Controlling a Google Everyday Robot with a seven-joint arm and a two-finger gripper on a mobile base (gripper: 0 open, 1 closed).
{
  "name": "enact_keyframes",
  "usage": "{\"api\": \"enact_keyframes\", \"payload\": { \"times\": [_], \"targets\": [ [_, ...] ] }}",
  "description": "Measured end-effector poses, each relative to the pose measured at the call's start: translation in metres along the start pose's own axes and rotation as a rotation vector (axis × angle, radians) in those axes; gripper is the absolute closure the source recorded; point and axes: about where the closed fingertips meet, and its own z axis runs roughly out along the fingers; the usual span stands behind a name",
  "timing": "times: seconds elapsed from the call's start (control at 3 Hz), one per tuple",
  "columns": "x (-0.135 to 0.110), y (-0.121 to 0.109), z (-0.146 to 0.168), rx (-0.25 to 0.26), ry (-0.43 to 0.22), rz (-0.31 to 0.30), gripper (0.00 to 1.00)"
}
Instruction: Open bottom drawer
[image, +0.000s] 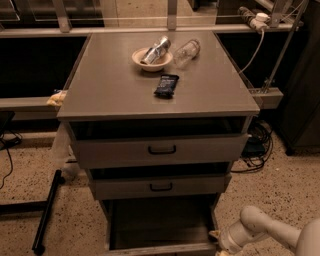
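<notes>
The bottom drawer (160, 222) stands pulled far out from the grey cabinet, showing its long dark floor, thin side walls and pale front edge (160, 248) at the bottom of the view. My gripper (218, 240) is at the drawer's front right corner, low in the view, at the end of my white arm (260, 227) that comes in from the bottom right. Above the bottom drawer, the middle drawer (161, 186) and the top drawer (161, 149) have black loop handles and stand slightly open.
The cabinet top (110, 85) bears a bowl (151, 58) with a can in it, a clear bottle (186, 51) lying down and a dark packet (166, 85). A black pole (46, 210) lies on the speckled floor to the left. Cables (257, 145) lie to the right.
</notes>
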Motion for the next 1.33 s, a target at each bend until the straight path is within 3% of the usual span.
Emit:
{"api": "enact_keyframes", "payload": {
  "times": [0.33, 0.67, 1.0, 1.33],
  "targets": [
    [0.000, 0.000, 0.000, 0.000, 0.000, 0.000, 0.00],
    [-0.001, -0.002, -0.006, 0.038, 0.008, -0.026, 0.00],
    [-0.008, -0.018, -0.037, 0.148, 0.023, -0.126, 0.00],
    [-0.008, -0.018, -0.037, 0.149, 0.023, -0.126, 0.00]
  ]
}}
